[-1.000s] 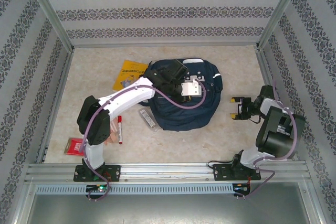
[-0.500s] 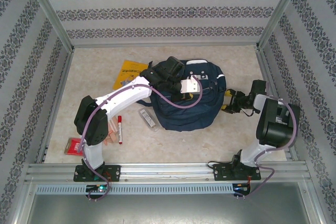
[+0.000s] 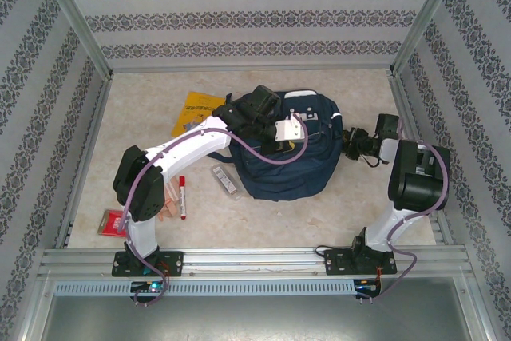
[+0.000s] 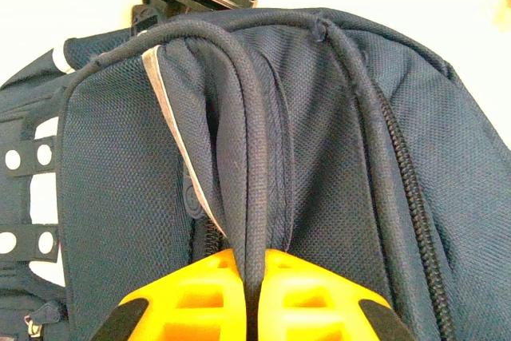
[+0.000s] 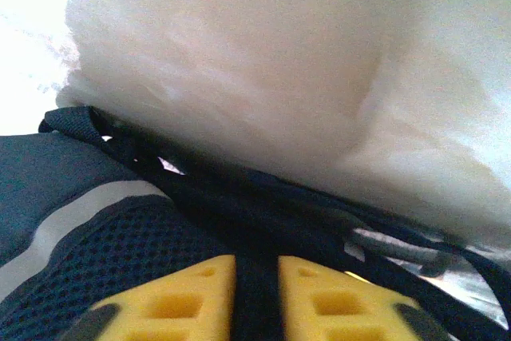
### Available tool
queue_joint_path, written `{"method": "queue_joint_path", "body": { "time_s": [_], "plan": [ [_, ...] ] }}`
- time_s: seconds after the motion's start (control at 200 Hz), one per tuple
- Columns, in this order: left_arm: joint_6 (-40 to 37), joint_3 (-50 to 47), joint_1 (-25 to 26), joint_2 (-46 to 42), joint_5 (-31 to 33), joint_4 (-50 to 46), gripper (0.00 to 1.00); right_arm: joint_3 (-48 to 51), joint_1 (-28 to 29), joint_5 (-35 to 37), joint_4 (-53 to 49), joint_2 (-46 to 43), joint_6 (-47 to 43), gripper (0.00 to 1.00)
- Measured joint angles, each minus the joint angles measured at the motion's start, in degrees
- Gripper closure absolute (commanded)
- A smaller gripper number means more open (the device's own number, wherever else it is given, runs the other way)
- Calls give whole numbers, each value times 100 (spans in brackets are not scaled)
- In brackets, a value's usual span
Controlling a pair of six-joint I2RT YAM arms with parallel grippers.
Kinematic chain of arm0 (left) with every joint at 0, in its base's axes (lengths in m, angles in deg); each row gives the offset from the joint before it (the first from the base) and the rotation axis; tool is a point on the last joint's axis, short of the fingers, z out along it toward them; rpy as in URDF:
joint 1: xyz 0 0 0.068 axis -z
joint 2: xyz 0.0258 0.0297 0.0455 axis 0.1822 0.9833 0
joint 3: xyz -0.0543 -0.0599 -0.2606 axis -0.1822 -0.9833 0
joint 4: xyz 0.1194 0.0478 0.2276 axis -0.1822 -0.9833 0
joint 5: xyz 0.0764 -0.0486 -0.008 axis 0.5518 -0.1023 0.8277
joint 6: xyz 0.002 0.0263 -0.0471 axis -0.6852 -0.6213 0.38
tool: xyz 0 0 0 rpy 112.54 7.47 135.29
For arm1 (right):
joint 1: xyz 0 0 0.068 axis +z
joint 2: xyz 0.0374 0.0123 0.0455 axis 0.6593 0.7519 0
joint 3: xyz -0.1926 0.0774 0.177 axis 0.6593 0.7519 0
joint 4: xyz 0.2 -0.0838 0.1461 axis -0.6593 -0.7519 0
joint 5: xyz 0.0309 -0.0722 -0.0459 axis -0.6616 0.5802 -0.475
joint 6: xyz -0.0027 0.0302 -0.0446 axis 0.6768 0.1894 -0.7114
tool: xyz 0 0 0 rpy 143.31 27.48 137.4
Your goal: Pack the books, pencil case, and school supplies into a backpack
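Note:
The navy backpack point(image 3: 279, 167) lies in the middle of the table. My left gripper point(image 3: 260, 107) is over its far upper part. In the left wrist view that gripper point(image 4: 254, 281) is shut on a piped fold of the backpack point(image 4: 120, 157). My right gripper point(image 3: 349, 140) is at the bag's right edge, and in the right wrist view it point(image 5: 256, 281) is shut on dark fabric of the backpack point(image 5: 72, 189). The yellow book point(image 3: 196, 112) lies left of the bag, partly under my left arm. The clear pencil case point(image 3: 225, 180) lies at the bag's lower left. The marker point(image 3: 182, 197), peach wood pieces point(image 3: 166, 210) and red packet point(image 3: 114, 222) lie further left.
Metal frame posts and patterned walls enclose the table on three sides. The aluminium rail point(image 3: 255, 259) carrying both arm bases runs along the near edge. Open tabletop lies in front of the bag and right of it, behind my right arm.
My right gripper has moved left to the backpack's right edge and closed on its fabric. My left gripper has stayed shut on the bag's top and shifted it slightly.

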Motion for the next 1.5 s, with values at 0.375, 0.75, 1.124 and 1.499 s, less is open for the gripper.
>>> {"method": "queue_joint_path", "body": {
  "time_s": [0.375,0.75,1.124,1.499],
  "plan": [
    [116,133,2,101,380,28,100,-39,-267,286,-1438,-323,-1202,100],
    [264,323,2,372,555,70,100,-520,-411,763,-2970,-356,-2988,92],
    [306,323,2,372,476,70,100,-525,-490,772,-3449,-354,-3508,77],
    [313,326,2,372,479,70,100,-509,-527,754,-3547,-420,-3486,100]
  ]
}}
